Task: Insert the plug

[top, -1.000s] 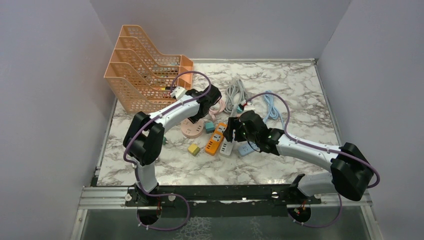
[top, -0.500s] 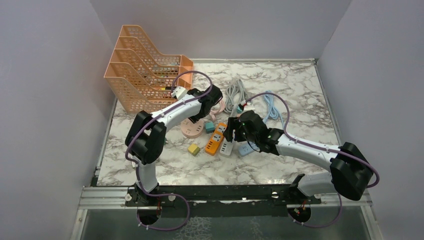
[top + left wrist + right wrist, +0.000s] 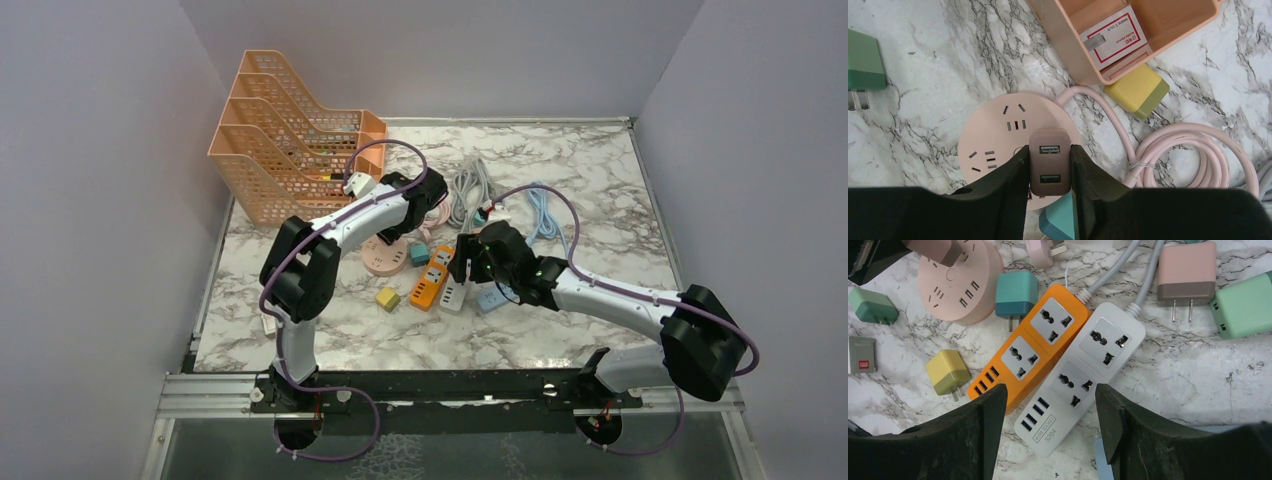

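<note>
Lab robot test cell: blank panel walls on three sides, marble-print tabletop, aluminium base rail.

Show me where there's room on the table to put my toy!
Bare marble: far right, past the blue cable; and the near band between the yellow charger and the rail. Crowded: the middle, with the pink socket, orange strip, white strip and gray cables.

Our right wrist cam has the tool spread wide over the orange power strip and white power strip, which lie side by side and touching on the marble surface. Up left there's the round pink hub with a mauve plug at its top edge. There's a teal plug just beside it, a yellow plug lower down, and a pink-and-brown adapter off right.
</note>
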Tool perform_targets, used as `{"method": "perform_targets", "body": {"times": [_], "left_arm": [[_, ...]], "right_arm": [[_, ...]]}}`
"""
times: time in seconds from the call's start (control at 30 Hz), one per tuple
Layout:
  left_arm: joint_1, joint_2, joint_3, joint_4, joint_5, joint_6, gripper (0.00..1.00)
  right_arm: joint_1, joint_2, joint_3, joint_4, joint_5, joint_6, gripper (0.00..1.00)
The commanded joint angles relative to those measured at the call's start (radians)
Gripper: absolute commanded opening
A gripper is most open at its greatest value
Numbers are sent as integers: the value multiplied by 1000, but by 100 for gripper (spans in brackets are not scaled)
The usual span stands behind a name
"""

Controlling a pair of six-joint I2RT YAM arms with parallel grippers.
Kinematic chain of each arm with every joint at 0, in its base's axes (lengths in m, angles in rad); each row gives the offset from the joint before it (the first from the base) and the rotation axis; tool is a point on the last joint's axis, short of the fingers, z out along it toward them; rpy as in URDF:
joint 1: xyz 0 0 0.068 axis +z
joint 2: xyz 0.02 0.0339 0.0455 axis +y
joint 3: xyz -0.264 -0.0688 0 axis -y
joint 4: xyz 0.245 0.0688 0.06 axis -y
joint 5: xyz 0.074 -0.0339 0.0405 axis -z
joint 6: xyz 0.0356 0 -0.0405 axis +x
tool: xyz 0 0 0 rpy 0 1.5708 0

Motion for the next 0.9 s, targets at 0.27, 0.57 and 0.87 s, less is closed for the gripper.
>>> {"method": "perform_targets", "body": {"times": [0.27, 0.57, 0.87], "left_arm": [[-12, 70, -22, 35, 132, -137, 0], [-41, 125, 29, 14, 69, -146, 2], [-51, 146, 16, 13, 96, -151, 17]], "right_arm": [[-3, -28, 18, 0, 36, -27, 66], [-4, -36, 15, -5, 45, -28, 66], [-4, -40, 19, -2, 41, -24, 66]]}}
